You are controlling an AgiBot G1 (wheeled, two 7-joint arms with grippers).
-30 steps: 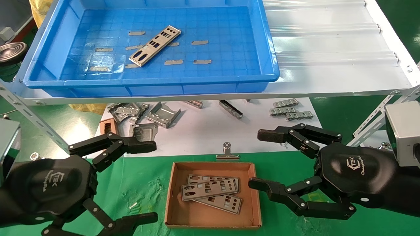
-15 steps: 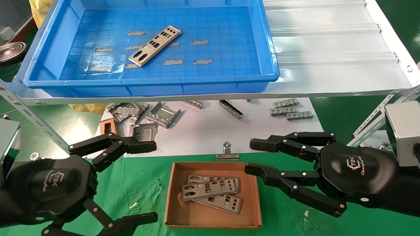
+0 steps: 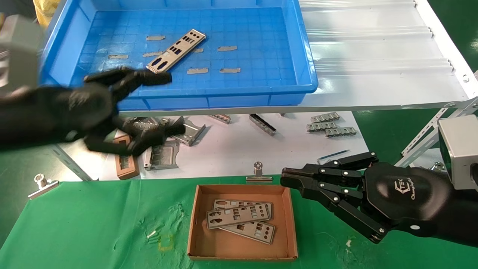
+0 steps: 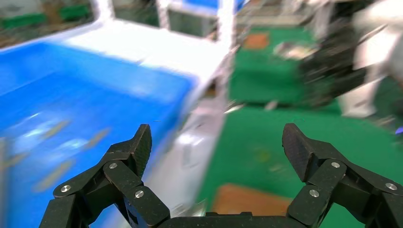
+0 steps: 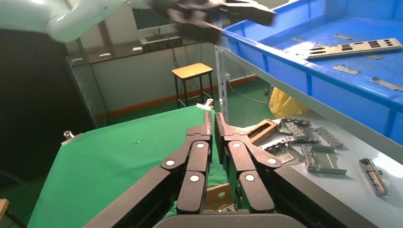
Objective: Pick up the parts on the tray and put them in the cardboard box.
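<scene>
One silver punched plate (image 3: 176, 51) lies at an angle on the floor of the big blue tray (image 3: 306, 56); it also shows in the right wrist view (image 5: 351, 47). The brown cardboard box (image 3: 287, 224) sits on the green mat and holds three plates (image 3: 239, 216). My left gripper (image 3: 164, 102) is open and empty, raised at the tray's near rim, its upper finger next to the plate's near end. My right gripper (image 3: 285, 180) is shut and empty, beside the box's far right corner.
Bent grey brackets and frames (image 3: 183, 130) and a small brown frame piece (image 3: 125, 164) lie on white paper under the shelf. Binder clips (image 3: 257, 172) sit at the mat's edge. The white shelf (image 3: 373, 67) carries the tray. A stool (image 5: 192, 71) stands far off.
My left arm has swung up and forward from the near left of the mat to the tray's near rim. My right gripper has closed from wide open to shut.
</scene>
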